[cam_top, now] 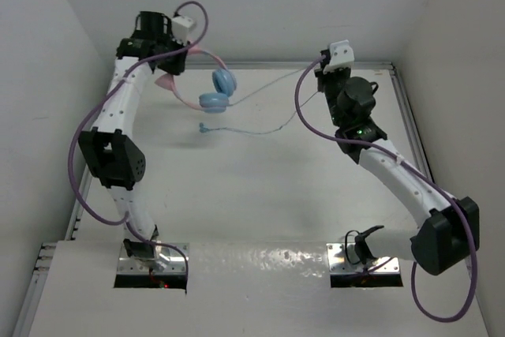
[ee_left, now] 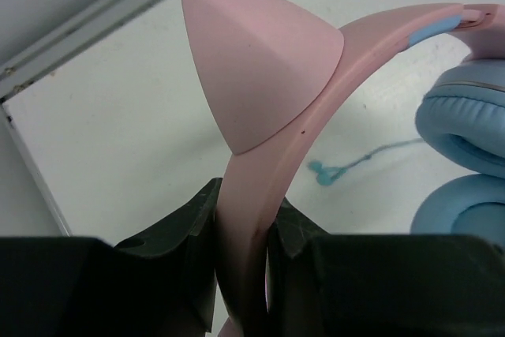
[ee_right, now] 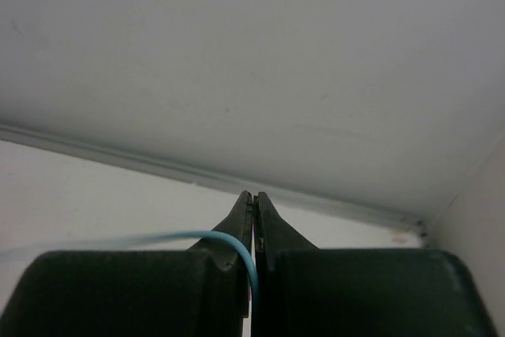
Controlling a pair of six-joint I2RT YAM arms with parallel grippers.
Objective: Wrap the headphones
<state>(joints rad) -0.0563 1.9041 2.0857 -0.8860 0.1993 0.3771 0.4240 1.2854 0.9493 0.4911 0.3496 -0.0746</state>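
The headphones [cam_top: 223,81] are held up at the far left of the table [cam_top: 260,195], their pink headband [ee_left: 260,219] clamped in the left gripper [ee_left: 243,211]. Their thin teal cable [ee_right: 197,236] trails loose to the right gripper [ee_right: 252,203], which is pinched tight on it. I'd say nothing is wound yet, so all the wrapping is still to do.

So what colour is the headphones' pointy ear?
Pink; the ear shows best in left wrist view.

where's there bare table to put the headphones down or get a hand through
The widest bare patch is the middle of the table, bordered by the left arm, the right arm and the cable on its far side. Crowded: the far strip, where the headphones are held and the cable stretches across to the right arm.
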